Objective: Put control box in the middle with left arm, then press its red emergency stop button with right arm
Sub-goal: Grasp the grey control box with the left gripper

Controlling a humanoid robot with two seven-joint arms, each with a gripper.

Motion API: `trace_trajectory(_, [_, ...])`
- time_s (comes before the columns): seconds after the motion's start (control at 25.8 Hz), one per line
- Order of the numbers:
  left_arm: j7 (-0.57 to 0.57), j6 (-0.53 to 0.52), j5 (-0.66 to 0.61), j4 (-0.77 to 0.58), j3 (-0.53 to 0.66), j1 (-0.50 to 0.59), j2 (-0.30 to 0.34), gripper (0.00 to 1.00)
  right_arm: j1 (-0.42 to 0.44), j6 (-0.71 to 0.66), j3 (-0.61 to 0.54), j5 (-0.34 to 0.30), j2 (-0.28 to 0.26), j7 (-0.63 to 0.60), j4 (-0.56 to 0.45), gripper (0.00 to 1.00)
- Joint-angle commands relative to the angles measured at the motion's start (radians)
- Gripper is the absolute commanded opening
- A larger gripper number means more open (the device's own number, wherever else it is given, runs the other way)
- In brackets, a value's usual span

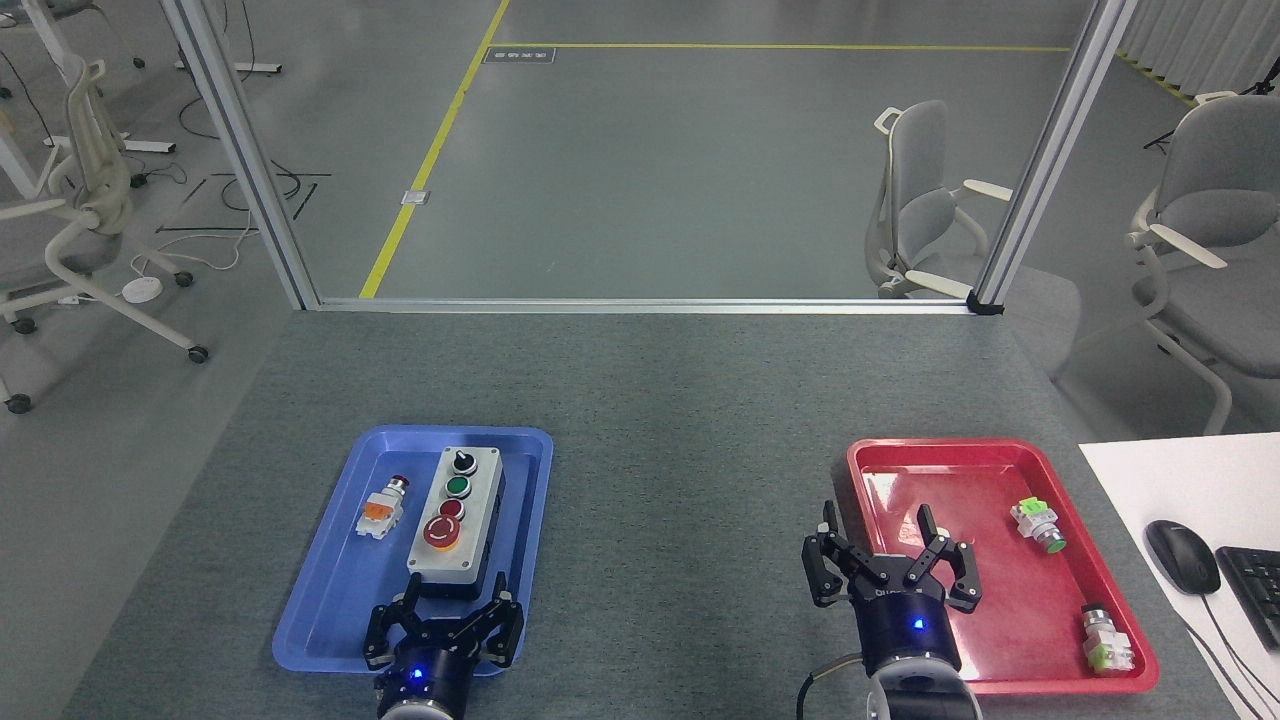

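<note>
At the bottom edge of the head view, both arms are cut off, so only their wrists and claws show. Left gripper [446, 620] has its fingers spread apart, holding nothing, just in front of the near end of the control box [456, 525]; whether the fingertips touch the box is unclear. That box lies in the blue tray [318, 610], slightly tilted, with its red emergency stop button [442, 533] nearest the claw. A small orange-white push-button [381, 508] lies beside it. Right gripper [888, 565], also spread and empty, hovers over the red tray [1000, 620], which holds two green-white push-buttons [1037, 527]. Between the trays, the middle [690, 520] is grey felt tabletop.
</note>
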Motion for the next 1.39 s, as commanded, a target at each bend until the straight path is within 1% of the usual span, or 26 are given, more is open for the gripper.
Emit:
trace_trajectory(0.0, [0.0,0.002,0.024,0.005,0.001,-0.002,0.018,0.99,0.0,-0.009,0.002,0.0,0.005,0.001,0.0,0.99])
trace_trajectory(0.23, [0.0,0.004,0.025,0.01,0.029,-0.028,0.032,0.99,0.008,-0.005,0.002,-0.002,-0.01,0.001,0.0,0.99])
trace_trajectory(0.46, [0.002,0.002,0.028,0.108,0.029,-0.101,0.029,0.99,0.007,-0.006,0.001,-0.003,-0.009,0.001,0.0,0.99])
trace_trajectory(0.66, [0.008,-0.003,0.076,0.208,0.029,-0.168,0.017,0.99,0.007,-0.006,0.004,-0.005,-0.01,0.001,0.0,0.99])
trace_trajectory(0.85, [0.007,-0.006,0.082,0.224,0.026,-0.196,0.015,0.98,0.007,-0.009,0.002,-0.005,-0.018,-0.001,-0.011,0.99])
trace_trajectory(0.89, [0.007,-0.004,0.082,0.231,0.026,-0.2,0.015,0.96,0.007,-0.009,0.002,-0.005,-0.015,-0.002,-0.014,0.99])
trace_trajectory(0.97, [0.007,-0.007,0.082,0.237,0.026,-0.209,0.015,0.82,0.007,-0.009,0.004,-0.005,-0.012,-0.005,-0.017,0.99])
trace_trajectory(1.05, [0.005,-0.018,0.08,0.24,0.024,-0.214,0.02,0.64,0.007,-0.008,0.004,-0.006,-0.015,-0.005,-0.015,0.99])
trace_trajectory(1.08, [0.003,-0.029,0.08,0.24,0.023,-0.214,0.026,0.5,0.007,-0.006,0.004,-0.006,-0.018,-0.002,-0.015,0.99])
trace_trajectory(1.12, [0.003,-0.05,0.08,0.238,0.023,-0.213,0.029,0.26,0.007,-0.003,0.004,-0.006,-0.018,-0.001,-0.017,0.99])
trace_trajectory(1.16, [0.003,-0.082,0.083,0.238,0.023,-0.211,0.029,0.0,0.007,-0.001,0.004,-0.006,-0.018,-0.001,-0.015,0.99])
trace_trajectory(1.24, [0.003,-0.127,0.091,0.238,0.029,-0.211,0.032,0.0,0.007,-0.001,0.004,-0.006,-0.016,-0.001,-0.015,0.99])
trace_trajectory(1.36, [0.005,-0.131,0.128,0.218,0.031,-0.213,0.032,0.0,0.007,-0.005,0.004,-0.006,-0.013,-0.001,-0.017,0.99])
